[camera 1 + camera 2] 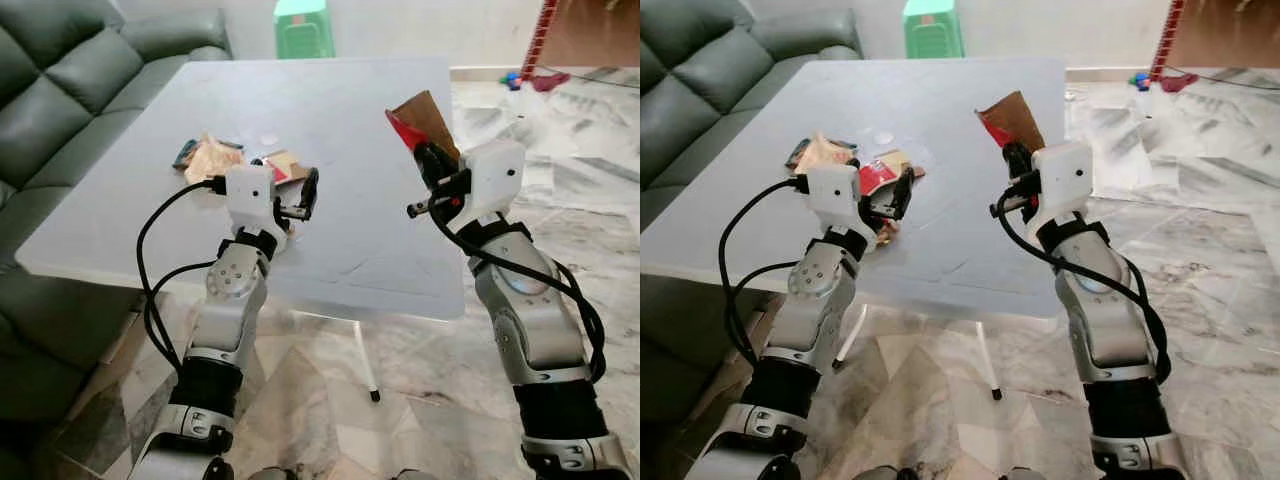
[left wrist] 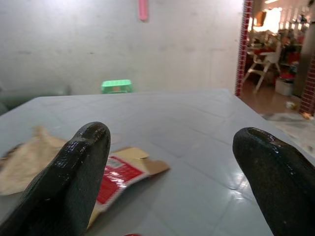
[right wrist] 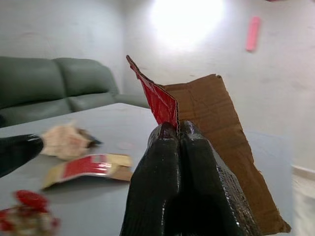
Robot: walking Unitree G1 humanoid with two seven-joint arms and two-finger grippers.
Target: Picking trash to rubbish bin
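Cardboard (image 1: pixel 425 115) sits pinched tight in the right gripper (image 1: pixel 432 160), lifted off the table (image 1: pixel 350 110) to go to a bin, while the left gripper (image 1: pixel 305 195) waits with fingers apart by the wrappers (image 1: pixel 212 158).

Even daylight, sharp head views. Glare blooms on the wall (image 3: pixel 187 22) at twelve o'clock in the right wrist view; close black fingers (image 2: pixel 69 182) blur, and the desk (image 1: pixel 330 130) shows soft sheen.
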